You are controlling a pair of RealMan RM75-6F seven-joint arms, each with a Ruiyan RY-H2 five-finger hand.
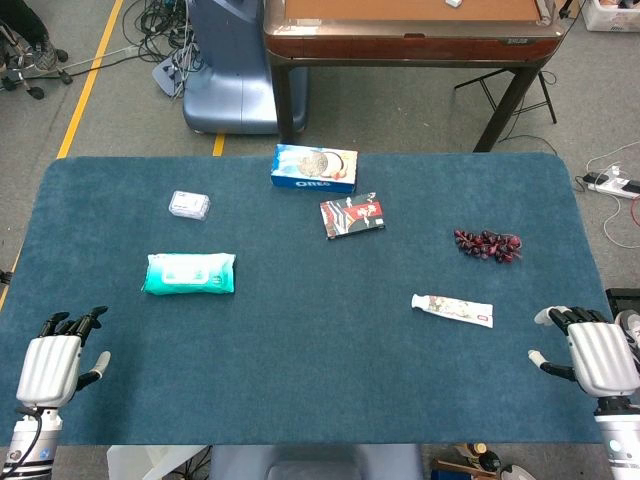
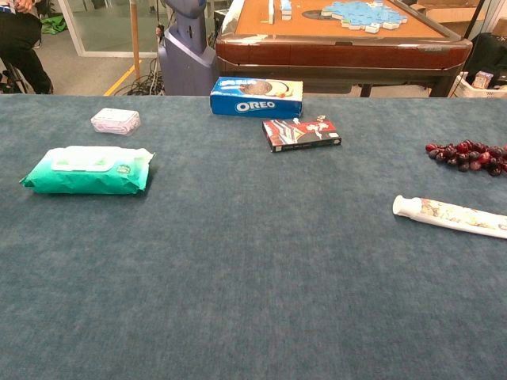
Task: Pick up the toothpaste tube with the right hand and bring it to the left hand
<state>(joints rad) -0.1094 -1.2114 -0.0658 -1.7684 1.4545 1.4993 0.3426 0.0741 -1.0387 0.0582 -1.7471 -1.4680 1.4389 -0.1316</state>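
The white toothpaste tube [image 1: 452,310] lies flat on the blue table cloth at the right, cap end pointing left; the chest view shows the tube [image 2: 451,216] at its right edge. My right hand [image 1: 590,352] hovers above the table's near right corner, fingers apart and holding nothing, a short way right of and nearer than the tube. My left hand [image 1: 55,362] hovers above the near left corner, fingers apart and empty. Neither hand shows in the chest view.
A green wet-wipes pack [image 1: 190,273] and a small clear packet [image 1: 189,205] lie on the left. An Oreo box [image 1: 314,168] and a red-black box [image 1: 352,216] sit mid-back. A bunch of dark red grapes [image 1: 487,244] lies behind the tube. A brown table [image 1: 410,40] stands beyond.
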